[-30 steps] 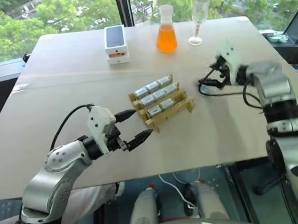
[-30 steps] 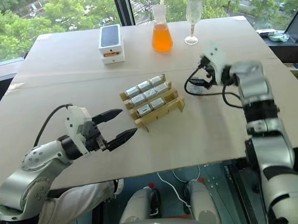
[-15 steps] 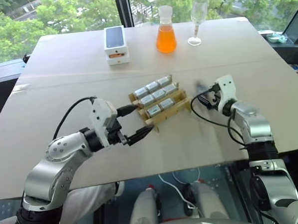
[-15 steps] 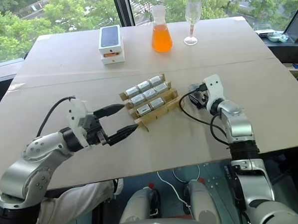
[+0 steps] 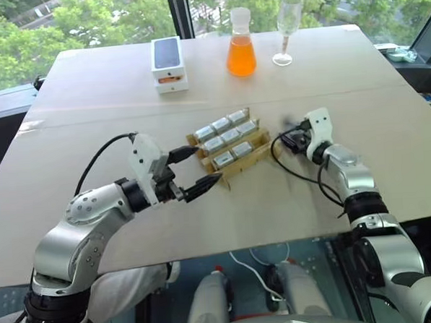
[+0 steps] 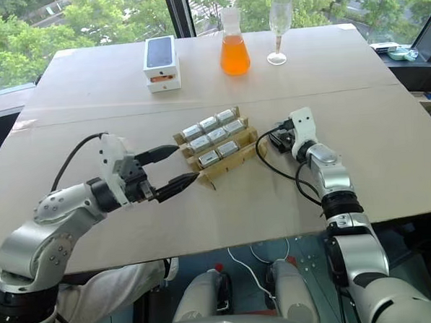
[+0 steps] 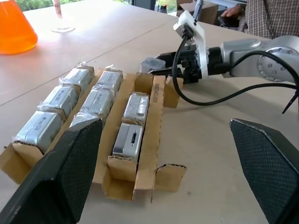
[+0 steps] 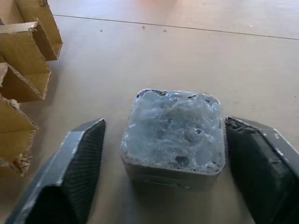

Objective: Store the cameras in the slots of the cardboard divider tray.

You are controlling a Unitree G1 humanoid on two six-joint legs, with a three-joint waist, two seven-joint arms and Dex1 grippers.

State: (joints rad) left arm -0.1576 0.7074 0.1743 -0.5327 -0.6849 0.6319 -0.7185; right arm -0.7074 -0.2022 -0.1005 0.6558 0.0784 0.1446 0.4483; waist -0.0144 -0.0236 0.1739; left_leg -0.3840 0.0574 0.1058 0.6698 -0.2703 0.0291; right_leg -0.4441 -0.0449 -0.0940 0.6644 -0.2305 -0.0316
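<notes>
Since the earlier frame the right gripper has dropped from above the table to tabletop level just beside the tray's right end, while the left gripper has barely shifted. Nearest the robot, that left gripper hangs wide open and empty before the flat light-brown cardboard divider tray, whose slots already hold eight small silver-grey plastic-wrapped rectangular cameras; the front row looks to have room left. Just right of the tray, the right gripper's black fingers stand apart on either side of one more wrapped silver-grey camera lying on the pale brown table, not yet pressing it, so by my reading this last one remains to be picked and slotted. Faint printing on a cardboard strip is too small to read. Farther back, the white phone box, orange-filled flask and empty wine glass show no legible writing.
</notes>
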